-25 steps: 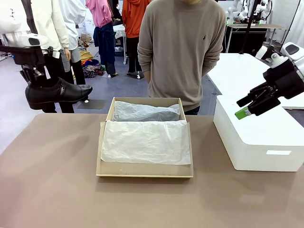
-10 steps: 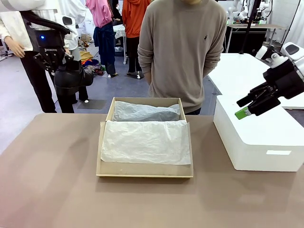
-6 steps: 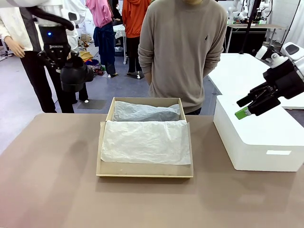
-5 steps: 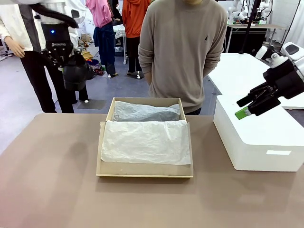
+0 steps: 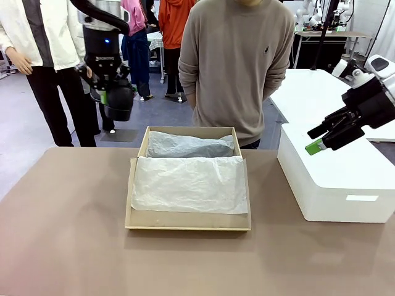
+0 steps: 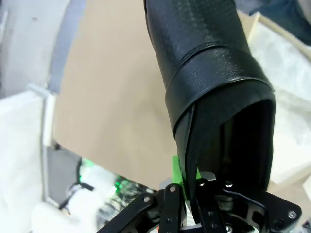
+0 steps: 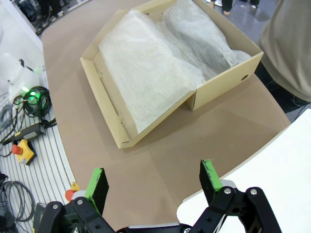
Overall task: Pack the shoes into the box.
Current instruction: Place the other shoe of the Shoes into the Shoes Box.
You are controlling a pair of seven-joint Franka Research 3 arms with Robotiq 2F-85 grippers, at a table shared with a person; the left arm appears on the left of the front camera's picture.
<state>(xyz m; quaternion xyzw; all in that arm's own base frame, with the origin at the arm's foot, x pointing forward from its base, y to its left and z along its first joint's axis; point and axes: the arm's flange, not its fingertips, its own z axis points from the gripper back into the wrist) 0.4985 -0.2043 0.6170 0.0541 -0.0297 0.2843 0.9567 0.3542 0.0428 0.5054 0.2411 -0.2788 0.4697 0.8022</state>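
My left jaws are clenched on the heel rim of a glossy black leather dress shoe (image 5: 120,106), so it hangs about level above the worktop's far edge, left of the open plain brown cardboard shoebox (image 5: 188,222) lined with white tissue paper (image 5: 188,184). My right jaws stand released and empty over the right edge, out of the way.

L tool (image 5: 111,92): black, green pad (image 6: 176,169), blue LED above it. R tool (image 7: 153,180): black links w/ silver screws, green pads (image 7: 209,175); R arm (image 5: 378,65) white.
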